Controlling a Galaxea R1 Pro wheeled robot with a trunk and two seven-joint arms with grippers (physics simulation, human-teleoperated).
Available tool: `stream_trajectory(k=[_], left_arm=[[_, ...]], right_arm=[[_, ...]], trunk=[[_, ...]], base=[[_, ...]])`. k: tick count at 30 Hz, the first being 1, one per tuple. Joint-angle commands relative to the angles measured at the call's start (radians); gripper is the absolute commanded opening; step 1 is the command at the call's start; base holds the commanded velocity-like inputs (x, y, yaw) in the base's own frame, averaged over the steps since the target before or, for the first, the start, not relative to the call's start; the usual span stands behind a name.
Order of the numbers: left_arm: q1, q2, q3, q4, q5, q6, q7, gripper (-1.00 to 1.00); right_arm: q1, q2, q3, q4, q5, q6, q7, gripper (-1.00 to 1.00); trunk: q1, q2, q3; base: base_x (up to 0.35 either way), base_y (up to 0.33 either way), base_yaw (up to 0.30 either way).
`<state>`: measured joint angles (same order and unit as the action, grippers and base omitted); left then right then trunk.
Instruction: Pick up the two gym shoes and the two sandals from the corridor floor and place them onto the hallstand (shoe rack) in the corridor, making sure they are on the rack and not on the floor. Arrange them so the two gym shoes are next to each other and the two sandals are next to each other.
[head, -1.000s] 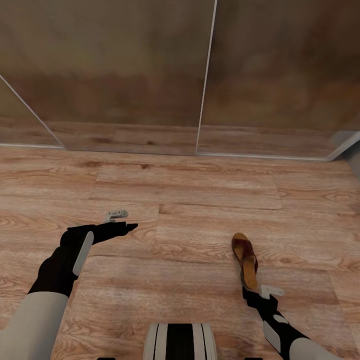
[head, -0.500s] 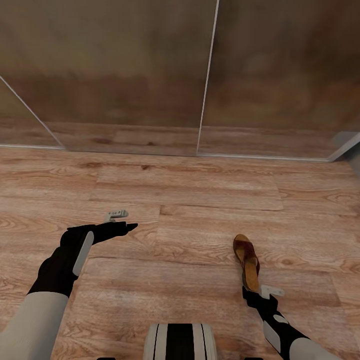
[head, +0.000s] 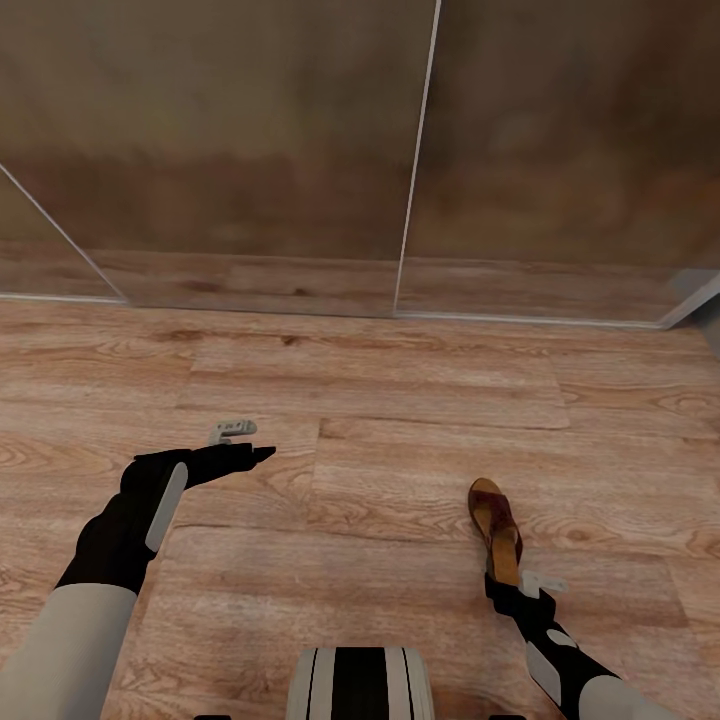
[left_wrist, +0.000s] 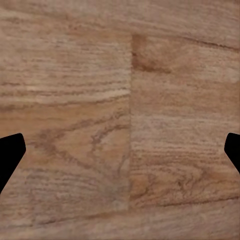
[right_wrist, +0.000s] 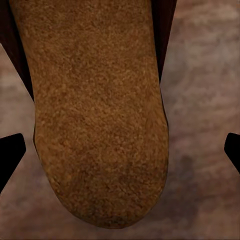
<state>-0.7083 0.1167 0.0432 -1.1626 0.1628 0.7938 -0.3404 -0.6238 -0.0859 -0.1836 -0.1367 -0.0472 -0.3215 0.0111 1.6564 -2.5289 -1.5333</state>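
On the corridor floor (head: 400, 470), ahead of my right arm, lies one brown sandal (head: 497, 528), toe strap pointing away from me and heel end toward my right end effector (head: 527, 588). In the right wrist view the tan footbed of this sandal (right_wrist: 95, 110) sits left of centre between my two black fingertips (right_wrist: 10, 155), which stand wide apart at either side with the heel between them but not touching; the right end effector is spread fully and holds nothing. My left end effector (head: 250, 445) hangs over bare planks well to the left of the sandal; the left wrist view shows its fingertips (left_wrist: 10, 155) equally wide apart with only wood grain (left_wrist: 120, 120) between them, so it is also empty. Beyond the floor stand tall mirrored doors (head: 420, 150). Judged from these views, the sandal is not yet lifted. My assessment: the grasp on this sandal is the step in hand, and all carrying and arranging remains.
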Motion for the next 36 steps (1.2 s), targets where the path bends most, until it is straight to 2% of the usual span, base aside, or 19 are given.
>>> stream_trajectory(k=[1, 8, 9, 36], left_arm=[[0.0, 0.0, 0.001, 0.0, 0.006, 0.007, 0.0, 1.0], [0.0, 0.0, 0.001, 0.0, 0.006, 0.007, 0.0, 1.0], [0.0, 0.0, 0.001, 0.0, 0.006, 0.007, 0.0, 1.0], [0.0, 0.0, 0.003, -0.003, 0.006, 0.007, 0.0, 1.0]], right_arm=[[-0.001, 0.0, -0.001, 0.001, -0.005, -0.004, 0.001, 1.0], [-0.001, 0.0, -0.001, 0.001, -0.005, -0.004, 0.001, 1.0], [-0.001, 0.0, -0.001, 0.001, -0.005, -0.004, 0.001, -1.0], [-0.001, 0.0, -0.001, 0.0, -0.005, -0.004, 0.003, -1.0]], trunk=[[0.0, 0.0, -0.001], [0.0, 0.0, -0.001], [0.0, 0.0, -0.001], [0.0, 0.0, -0.001]], base=[[0.009, 0.0, 0.0], [0.019, 0.0, 0.0], [0.064, 0.0, 0.0], [0.004, 0.0, 0.0]])
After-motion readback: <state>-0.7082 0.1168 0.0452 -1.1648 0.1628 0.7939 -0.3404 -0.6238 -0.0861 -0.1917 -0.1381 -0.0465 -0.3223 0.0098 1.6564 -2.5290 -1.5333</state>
